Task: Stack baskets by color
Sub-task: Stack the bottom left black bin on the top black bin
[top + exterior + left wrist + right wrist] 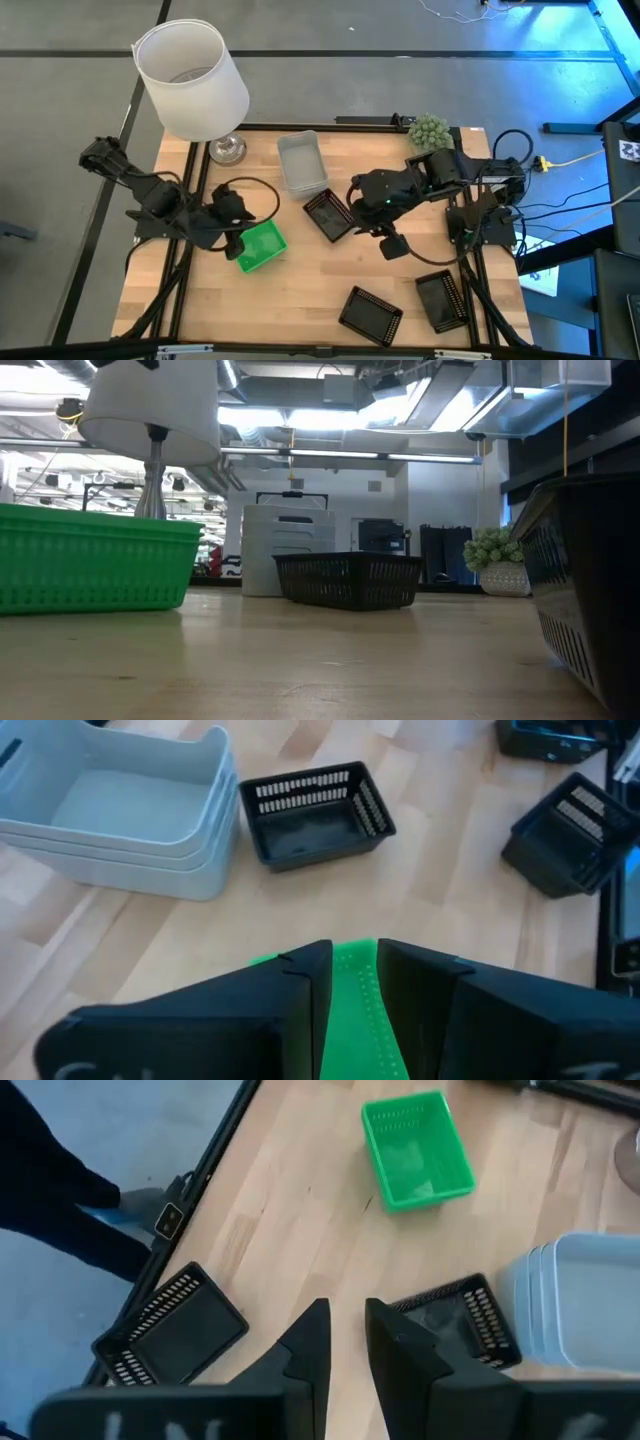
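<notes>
The green basket (262, 245) rests flat on the table's left half (415, 1150). My left gripper (238, 228) hangs open over its far left corner, and green shows through the gap between its fingers (354, 955). A grey-white stack of baskets (301, 162) stands at the far middle. One black basket (328, 215) sits mid-table, and two more (370, 315) (442, 300) sit by the near edge. My right gripper (392, 246) hovers open over bare wood (347, 1315), between the mid-table black basket (455, 1325) and a near one (170, 1330).
A white lampshade on a metal foot (195, 85) stands at the far left corner, and a small green plant (428, 130) at the far right. Cables and arm mounts crowd the right edge (500, 215). Bare wood lies in the near left part (230, 310).
</notes>
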You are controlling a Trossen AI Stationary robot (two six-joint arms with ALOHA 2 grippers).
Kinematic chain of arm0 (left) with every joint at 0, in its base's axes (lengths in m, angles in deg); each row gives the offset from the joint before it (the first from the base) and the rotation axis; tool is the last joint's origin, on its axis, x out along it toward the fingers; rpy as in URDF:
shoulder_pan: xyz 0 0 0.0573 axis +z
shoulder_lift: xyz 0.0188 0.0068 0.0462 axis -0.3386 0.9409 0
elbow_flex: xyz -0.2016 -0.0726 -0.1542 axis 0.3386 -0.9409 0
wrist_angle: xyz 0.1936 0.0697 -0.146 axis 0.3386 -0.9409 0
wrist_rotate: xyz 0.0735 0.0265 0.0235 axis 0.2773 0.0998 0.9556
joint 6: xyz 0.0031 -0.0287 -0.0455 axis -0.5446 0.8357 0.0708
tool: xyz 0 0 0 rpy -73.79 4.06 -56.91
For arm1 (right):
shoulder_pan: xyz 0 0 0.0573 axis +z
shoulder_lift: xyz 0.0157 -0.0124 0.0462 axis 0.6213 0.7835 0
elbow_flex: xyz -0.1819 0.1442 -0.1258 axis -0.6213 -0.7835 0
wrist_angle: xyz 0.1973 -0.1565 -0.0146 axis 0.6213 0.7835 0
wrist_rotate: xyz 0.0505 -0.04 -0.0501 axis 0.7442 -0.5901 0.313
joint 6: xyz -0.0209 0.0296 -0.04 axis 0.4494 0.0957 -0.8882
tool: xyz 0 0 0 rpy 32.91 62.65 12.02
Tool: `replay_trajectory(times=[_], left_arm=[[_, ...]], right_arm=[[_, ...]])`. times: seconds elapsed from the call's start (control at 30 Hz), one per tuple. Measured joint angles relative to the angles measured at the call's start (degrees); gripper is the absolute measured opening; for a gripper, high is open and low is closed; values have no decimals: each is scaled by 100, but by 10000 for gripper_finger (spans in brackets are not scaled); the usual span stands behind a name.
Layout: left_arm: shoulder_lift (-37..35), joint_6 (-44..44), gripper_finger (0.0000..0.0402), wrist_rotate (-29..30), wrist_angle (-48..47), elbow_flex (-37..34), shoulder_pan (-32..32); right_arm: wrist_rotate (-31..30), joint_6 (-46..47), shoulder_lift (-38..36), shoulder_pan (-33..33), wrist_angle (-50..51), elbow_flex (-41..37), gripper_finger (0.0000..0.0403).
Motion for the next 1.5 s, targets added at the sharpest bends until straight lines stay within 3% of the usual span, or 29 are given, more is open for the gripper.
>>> replay_trajectory(times=[0.2, 0.33, 0.43, 0.63, 0.8, 1.03, 1.33, 1.5], left_arm=[[20, 4, 74, 119, 8, 0, -220], [20, 9, 74, 127, 6, 0, -231], [17, 9, 74, 125, -1, 0, -231], [17, 0, 74, 125, -42, 0, -224], [17, 2, 74, 122, -42, 0, -224], [17, 0, 74, 112, -42, 0, -224], [15, 2, 74, 72, -42, 0, -224], [15, 4, 74, 70, -39, 0, -224]], right_arm=[[-4, 704, -757, 0, -1123, -1524, 67], [-3, 2033, -1323, 0, -1936, -2639, 67], [-4, 3016, -1541, 19, -2010, -3266, 67], [216, 2793, -1695, 442, -2078, -4252, 67], [531, 3454, -1698, 578, -2177, -4856, 67], [1522, 4141, -1698, 479, -2247, -5165, 67], [1449, 3836, -1653, 501, -2297, -5282, 107], [1245, 3972, -1546, 713, -2620, -5281, 104]])
